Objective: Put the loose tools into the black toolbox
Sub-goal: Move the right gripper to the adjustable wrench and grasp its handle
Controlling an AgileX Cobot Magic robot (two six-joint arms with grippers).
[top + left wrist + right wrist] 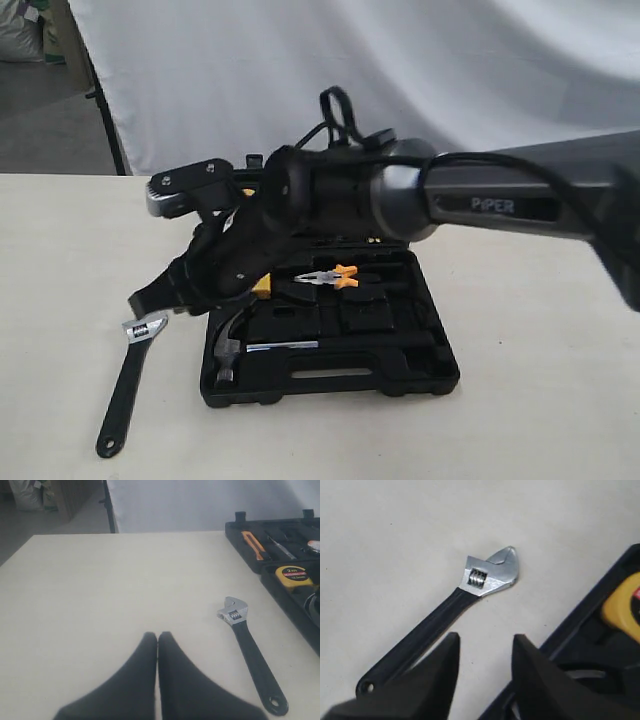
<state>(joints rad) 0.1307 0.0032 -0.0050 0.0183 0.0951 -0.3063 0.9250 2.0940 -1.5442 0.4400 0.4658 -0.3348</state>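
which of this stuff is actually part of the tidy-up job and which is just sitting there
Part of the job:
- adjustable wrench, loose on the table beside the case
- hammer, lying in the case
- black toolbox, open
- right gripper, open near the wrench head

Just sitting there:
- orange-handled pliers, in the case
- yellow tape measure, in the case

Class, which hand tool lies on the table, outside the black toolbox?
The adjustable wrench: it lies on the table beside the toolbox; hammer and pliers sit inside.
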